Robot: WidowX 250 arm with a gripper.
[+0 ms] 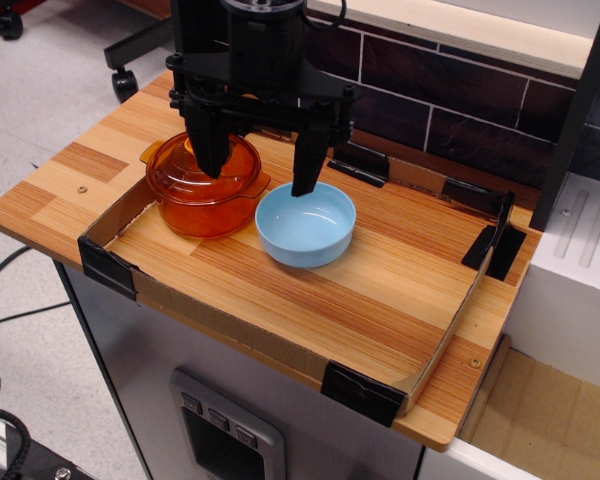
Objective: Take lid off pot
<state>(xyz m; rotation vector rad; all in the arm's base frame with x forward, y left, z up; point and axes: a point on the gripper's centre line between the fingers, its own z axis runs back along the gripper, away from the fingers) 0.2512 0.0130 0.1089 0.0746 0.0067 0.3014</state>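
The amber-orange glass pot (202,208) stands on the wooden table at the left, inside the cardboard border. Its domed amber lid (185,170) sits on it; the central knob is partly hidden behind my left finger. My black gripper (256,180) hangs above the pot's right side, open wide. Its left finger (209,150) is over the lid, its right finger (305,172) reaches down by the far rim of the light blue bowl (306,224). Nothing is held.
The light blue bowl stands right next to the pot, on its right. A low cardboard wall (120,215) with black corner clips (107,268) rings the work area. A brick wall runs behind; a white unit (580,270) stands at the right.
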